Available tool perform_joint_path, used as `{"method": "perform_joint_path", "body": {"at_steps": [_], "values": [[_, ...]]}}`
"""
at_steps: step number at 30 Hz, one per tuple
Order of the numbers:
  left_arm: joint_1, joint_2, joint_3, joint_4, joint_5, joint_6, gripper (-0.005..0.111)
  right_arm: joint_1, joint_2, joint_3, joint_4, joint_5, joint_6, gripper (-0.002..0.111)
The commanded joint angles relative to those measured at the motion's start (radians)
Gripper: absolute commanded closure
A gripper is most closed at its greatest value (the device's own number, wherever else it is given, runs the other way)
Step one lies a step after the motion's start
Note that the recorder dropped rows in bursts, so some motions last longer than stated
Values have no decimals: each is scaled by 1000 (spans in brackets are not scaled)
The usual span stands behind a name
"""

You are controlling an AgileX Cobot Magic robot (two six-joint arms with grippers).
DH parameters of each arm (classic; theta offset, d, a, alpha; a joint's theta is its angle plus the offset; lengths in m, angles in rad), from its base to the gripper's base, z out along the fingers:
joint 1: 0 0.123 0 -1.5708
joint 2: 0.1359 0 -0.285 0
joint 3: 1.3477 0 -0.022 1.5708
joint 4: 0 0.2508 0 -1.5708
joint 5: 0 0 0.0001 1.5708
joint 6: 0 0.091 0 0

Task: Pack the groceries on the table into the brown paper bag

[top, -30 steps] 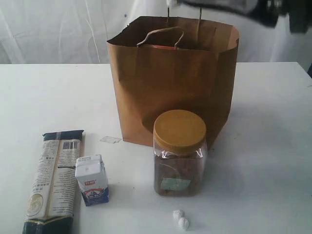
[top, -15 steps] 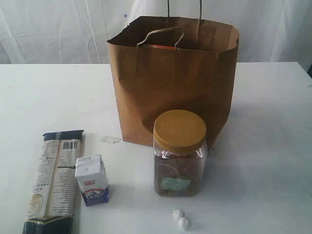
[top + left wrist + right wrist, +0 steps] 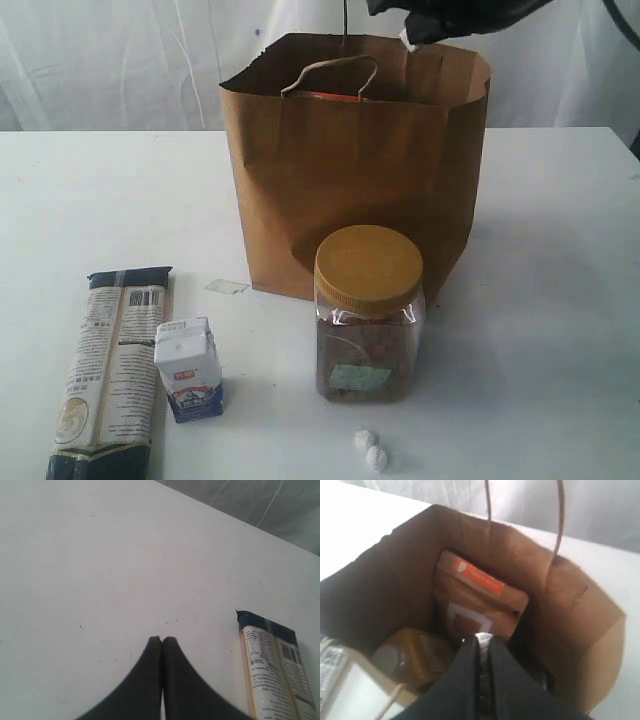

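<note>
White tabletop [image 3: 560, 250] is bearing the brown paper bag [image 3: 350, 170]; right gripper [image 3: 481, 641] is hovering over it, jaws pressed together, left gripper [image 3: 161, 640] jaws closed too

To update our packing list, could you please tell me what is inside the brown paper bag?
Inside the brown paper bag, a brown-orange pouch stands against one wall, with a yellow-grain bottle beside it. The right end effector covers the bag's floor beneath it.
</note>
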Motion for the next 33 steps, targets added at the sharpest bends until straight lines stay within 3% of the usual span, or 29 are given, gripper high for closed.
{"method": "perform_joint_path", "body": {"at_steps": [1, 9, 16, 19, 27, 33], "values": [[1, -5, 6, 13, -1, 0, 107, -9, 46, -4, -80, -38, 15, 106], [1, -5, 6, 13, -1, 0, 107, -9, 65, -4, -83, 64, 7, 84], [1, -5, 6, 13, -1, 0, 107, -9, 12, -4, -83, 122, -14, 83], [1, -5, 6, 13, -1, 0, 107, -9, -50, -4, -83, 122, -27, 86], [1, -5, 6, 13, -1, 0, 107, -9, -236, 1, -174, 192, -38, 108], [1, -5, 6, 13, -1, 0, 107, -9, -354, 97, -193, 184, -38, 108]]}}
